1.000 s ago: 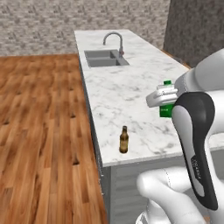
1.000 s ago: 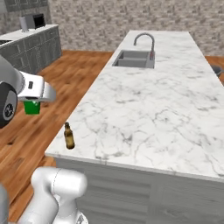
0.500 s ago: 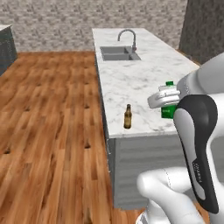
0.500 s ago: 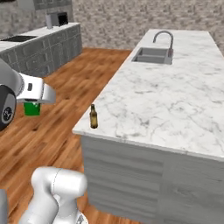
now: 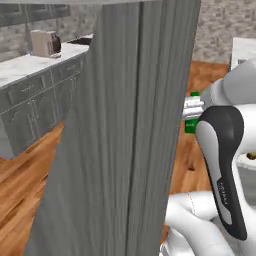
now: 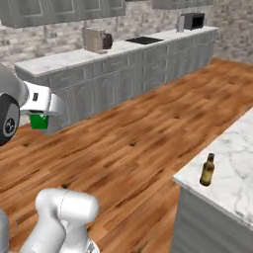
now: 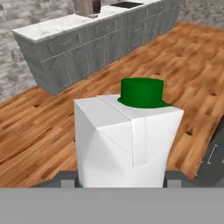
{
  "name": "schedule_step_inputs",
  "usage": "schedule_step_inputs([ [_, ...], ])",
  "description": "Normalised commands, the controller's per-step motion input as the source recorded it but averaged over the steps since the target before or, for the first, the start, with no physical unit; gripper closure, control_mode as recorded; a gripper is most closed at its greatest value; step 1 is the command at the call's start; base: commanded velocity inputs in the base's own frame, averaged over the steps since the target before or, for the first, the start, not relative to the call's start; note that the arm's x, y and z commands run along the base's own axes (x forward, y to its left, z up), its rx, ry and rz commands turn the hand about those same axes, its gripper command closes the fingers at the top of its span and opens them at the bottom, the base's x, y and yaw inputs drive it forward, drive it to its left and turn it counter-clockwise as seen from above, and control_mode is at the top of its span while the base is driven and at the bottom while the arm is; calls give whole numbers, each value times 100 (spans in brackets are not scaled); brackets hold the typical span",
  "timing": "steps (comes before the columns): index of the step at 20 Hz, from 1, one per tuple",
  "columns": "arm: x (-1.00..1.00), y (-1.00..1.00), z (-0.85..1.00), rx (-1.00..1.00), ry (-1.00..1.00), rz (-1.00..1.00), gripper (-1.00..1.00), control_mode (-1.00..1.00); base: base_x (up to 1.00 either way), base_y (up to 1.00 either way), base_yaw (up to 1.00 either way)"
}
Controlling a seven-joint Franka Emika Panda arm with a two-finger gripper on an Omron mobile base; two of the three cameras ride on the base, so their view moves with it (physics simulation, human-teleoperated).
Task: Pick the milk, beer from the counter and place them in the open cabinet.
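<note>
Gripper (image 7: 121, 177) is clamped on the milk (image 7: 127, 135), held up in the air beside the cabinet (image 5: 125, 140). Beer (image 6: 207, 169) stands near the counter (image 6: 232, 173) edge. Risk: carton clips the cabinet's side panel and slips.

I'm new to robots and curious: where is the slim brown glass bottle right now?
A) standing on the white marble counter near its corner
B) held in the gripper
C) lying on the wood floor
A: the brown bottle stands upright on the marble counter, while the gripper holds the white carton.
</note>
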Motion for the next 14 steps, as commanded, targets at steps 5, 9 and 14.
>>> schedule_step_inputs([
  [5,0,0,0,0,0,0,100,100,46,49,76],
  [9,0,0,0,0,0,0,100,100,44,34,77],
  [14,0,0,0,0,0,0,100,100,18,12,84],
])
